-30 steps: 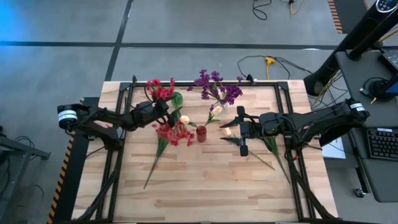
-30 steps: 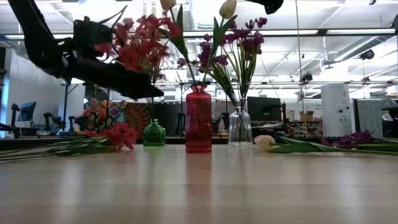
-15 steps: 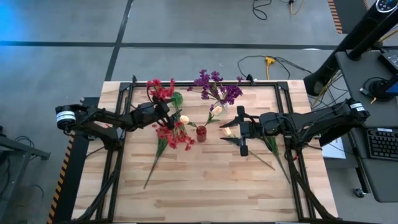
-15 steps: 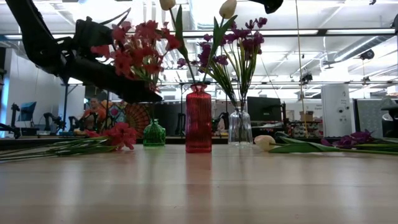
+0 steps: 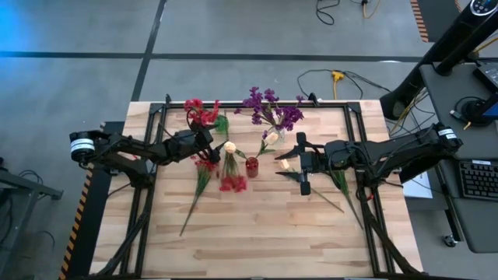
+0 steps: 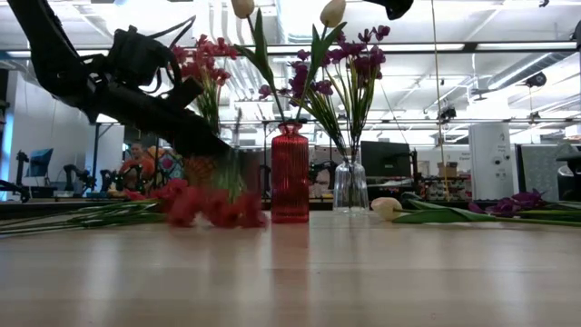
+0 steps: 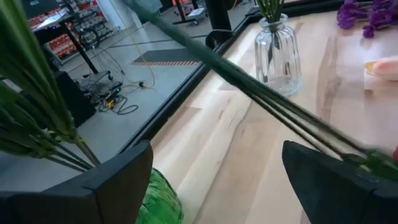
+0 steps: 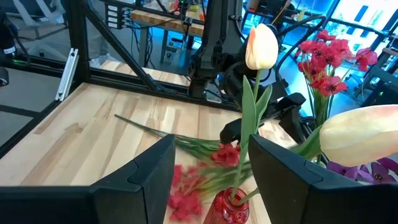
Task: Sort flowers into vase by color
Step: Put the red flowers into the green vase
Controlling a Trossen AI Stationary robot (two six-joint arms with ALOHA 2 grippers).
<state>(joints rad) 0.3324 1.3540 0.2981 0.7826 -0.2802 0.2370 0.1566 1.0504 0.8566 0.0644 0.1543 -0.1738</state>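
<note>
Flowers are what I'm sorting here, and right now a red sprig (image 5: 232,183) lies on the bench (image 5: 257,233) just beside the red vase (image 5: 251,166), its blossoms a blur in the low view as if it were falling. My left gripper (image 5: 208,140) hangs above the bench near the green vase (image 7: 155,199), fingers (image 7: 118,180) spread wide with nothing clamped between them; only a bundle of green stems (image 7: 273,102) crosses the gap. So I judge the step in hand to be placing red blossoms, and this sprig missed its vase.

Red blooms (image 5: 201,111) already stand in the green vase, purple flowers (image 5: 268,105) in the clear one (image 7: 277,38), and cream tulips (image 8: 261,46) in the red vase. The right gripper (image 5: 299,163) waits near the red vase, fingers (image 8: 134,180) partly open and empty. More sprigs lie on both sides of the bench.

Next I'd need to bring the left fingers down onto the fallen sprig's stem, close on it, and lift it upright over the green vase.
</note>
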